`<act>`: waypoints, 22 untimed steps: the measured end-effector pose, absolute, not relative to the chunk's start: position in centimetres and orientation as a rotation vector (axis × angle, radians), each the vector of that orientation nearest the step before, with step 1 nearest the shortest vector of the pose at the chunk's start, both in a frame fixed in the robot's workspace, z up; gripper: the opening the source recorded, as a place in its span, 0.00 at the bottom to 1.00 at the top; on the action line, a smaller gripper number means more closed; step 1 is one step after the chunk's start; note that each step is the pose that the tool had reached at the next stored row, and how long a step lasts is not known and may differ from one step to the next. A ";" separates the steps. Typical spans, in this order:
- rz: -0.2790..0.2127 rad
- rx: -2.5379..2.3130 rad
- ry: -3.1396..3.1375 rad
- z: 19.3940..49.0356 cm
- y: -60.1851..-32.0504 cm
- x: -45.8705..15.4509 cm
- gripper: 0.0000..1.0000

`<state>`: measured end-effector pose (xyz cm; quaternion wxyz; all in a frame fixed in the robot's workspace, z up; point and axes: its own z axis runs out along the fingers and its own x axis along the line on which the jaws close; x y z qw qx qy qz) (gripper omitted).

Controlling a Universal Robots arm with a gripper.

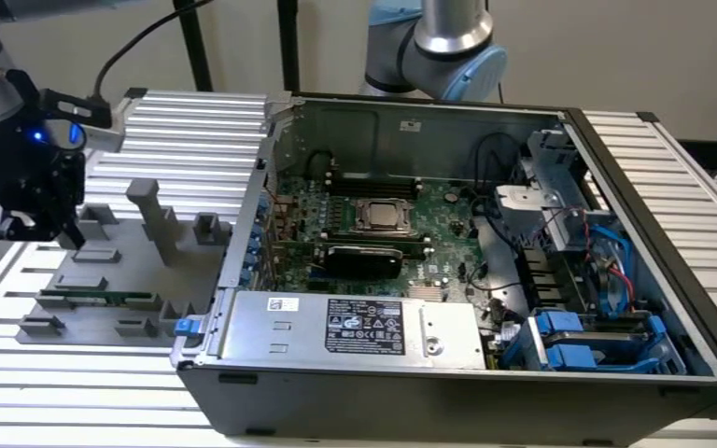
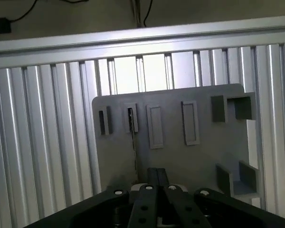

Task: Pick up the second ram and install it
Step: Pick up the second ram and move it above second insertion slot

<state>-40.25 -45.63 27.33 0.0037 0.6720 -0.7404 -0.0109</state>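
Black claw [image 2: 157,178] fingers sit pressed together with nothing between them, hanging over a gray holder plate [image 1: 109,266]. One memory stick [image 1: 97,299], a slim green strip, rests on its edge in the plate's near row of blocks, apart from the claw and lower in the exterior view. The plate lies on a ribbed metal surface [image 1: 72,373]. To the exterior view's right stands one open computer case [image 1: 458,411] holding one green motherboard [image 1: 446,201]. Its power supply [image 1: 333,327] carries two labels, one white and one black, with print too small to read.
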 end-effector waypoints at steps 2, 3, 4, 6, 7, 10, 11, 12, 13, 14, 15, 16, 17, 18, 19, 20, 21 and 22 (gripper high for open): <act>-0.034 2.117 -2.310 27.1 -45.8 -40.2 0.00; -0.034 2.123 -2.305 27.0 -45.8 -40.2 0.00; -0.034 2.128 -2.300 26.9 -45.9 -40.2 0.00; -0.034 2.138 -2.290 26.6 -46.0 -40.2 0.00; -0.034 2.143 -2.286 26.5 -46.1 -40.2 0.00; -0.033 2.158 -2.273 26.2 -46.2 -40.0 0.00; -0.033 2.162 -2.268 26.1 -46.2 -39.9 0.00; -0.033 2.167 -2.264 25.9 -46.3 -39.8 0.00; -0.033 2.170 -2.260 25.8 -46.3 -39.7 0.00; -0.033 2.174 -2.257 25.7 -46.4 -39.5 0.00; -0.033 2.176 -2.255 25.7 -46.4 -39.5 0.00; -0.033 2.179 -2.252 25.6 -46.5 -39.4 0.00; -0.033 2.181 -2.250 25.6 -46.6 -39.4 0.00; -0.033 2.184 -2.247 25.5 -46.8 -39.4 0.00; -0.033 2.186 -2.245 25.4 -46.9 -39.3 0.00; -0.033 2.188 -2.243 25.4 -47.0 -39.3 1.00; -0.033 2.191 -2.241 25.3 -47.0 -39.3 1.00; -0.033 2.193 -2.238 25.2 -47.0 -39.3 1.00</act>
